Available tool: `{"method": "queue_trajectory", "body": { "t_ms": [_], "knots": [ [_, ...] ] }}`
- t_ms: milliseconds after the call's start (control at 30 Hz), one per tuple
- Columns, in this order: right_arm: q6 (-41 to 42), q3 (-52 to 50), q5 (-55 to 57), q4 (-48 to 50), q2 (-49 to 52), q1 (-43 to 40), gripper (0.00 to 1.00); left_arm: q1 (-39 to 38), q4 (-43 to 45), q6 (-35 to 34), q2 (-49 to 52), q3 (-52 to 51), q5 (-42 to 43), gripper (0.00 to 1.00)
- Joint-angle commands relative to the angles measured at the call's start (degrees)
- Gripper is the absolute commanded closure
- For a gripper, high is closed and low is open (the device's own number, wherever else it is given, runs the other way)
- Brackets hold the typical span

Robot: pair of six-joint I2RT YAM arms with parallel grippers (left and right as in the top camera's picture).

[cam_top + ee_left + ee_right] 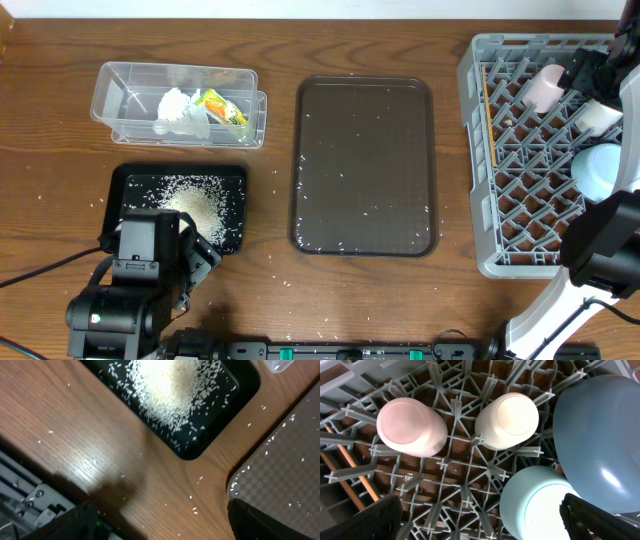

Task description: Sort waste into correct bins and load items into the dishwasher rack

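Observation:
The grey dishwasher rack [480, 150] stands at the right. In the right wrist view it holds an upturned pink cup [412, 427], a white cup [507, 420], a light blue bowl [537, 505], a dark blue plate [600, 440] and chopsticks [350, 462]. My right gripper [487, 520] hangs open and empty above the rack [455, 475]. The rice heap [190, 205] lies in the black tray [130, 180]. The napkin [178, 108] and yellow-green wrapper [222, 108] lie in the clear tub [120, 90]. My left gripper [160, 525] is open and empty over the bare table, just in front of the black tray [200, 445].
A dark brown serving tray [365, 165] with scattered rice grains lies in the middle; its corner shows in the left wrist view [285, 465]. Loose grains dot the wood around the black tray. The left arm's base sits at the table's front left edge.

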Motion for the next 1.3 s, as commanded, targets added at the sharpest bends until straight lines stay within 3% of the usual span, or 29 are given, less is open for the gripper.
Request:
{"method": "queue_trajectory", "body": {
  "t_ms": [0, 167, 267, 367, 400, 533, 600, 700, 833, 967, 1267],
  "knots": [
    [0.6, 0.3, 0.0, -0.1, 0.3, 0.0, 0.01, -0.2, -0.7, 0.8, 0.1, -0.3, 0.3, 0.13],
    [0.6, 0.3, 0.0, -0.1, 0.3, 0.0, 0.01, -0.2, -0.7, 0.8, 0.0, -0.3, 0.3, 0.12],
    [0.6, 0.3, 0.0, -0.1, 0.3, 0.0, 0.01, -0.2, -0.7, 0.8, 0.0, -0.3, 0.3, 0.18],
    [0.7, 0.3, 0.0, -0.1, 0.3, 0.0, 0.01, -0.3, -0.7, 0.8, 0.0, -0.3, 0.4, 0.13],
    [0.6, 0.3, 0.0, -0.1, 0.3, 0.0, 0.01, -0.7, -0.6, 0.8, -0.1, -0.3, 0.4, 0.07],
    [0.7, 0.3, 0.0, -0.1, 0.3, 0.0, 0.01, -3.1, -0.5, 1.9, -0.2, -0.3, 0.7, 0.06],
    [0.6, 0.3, 0.0, -0.1, 0.3, 0.0, 0.01, -4.7, 1.8, 5.9, -0.7, -0.5, -0.3, 0.06],
    [0.6, 0.3, 0.0, -0.1, 0.3, 0.0, 0.01, -7.1, 9.7, 19.4, -2.2, -2.8, -0.3, 0.06],
    [0.6, 0.3, 0.0, -0.1, 0.3, 0.0, 0.01, -7.6, 26.9, 38.2, -5.6, -10.9, 2.2, 0.06],
    [0.7, 0.3, 0.0, -0.1, 0.3, 0.0, 0.01, -7.6, 40.9, 51.2, -10.5, -21.5, 7.3, 0.05],
    [0.7, 0.3, 0.0, -0.1, 0.3, 0.0, 0.01, -5.7, 63.2, 53.5, -22.3, -40.5, 7.2, 0.05]
  ]
}}
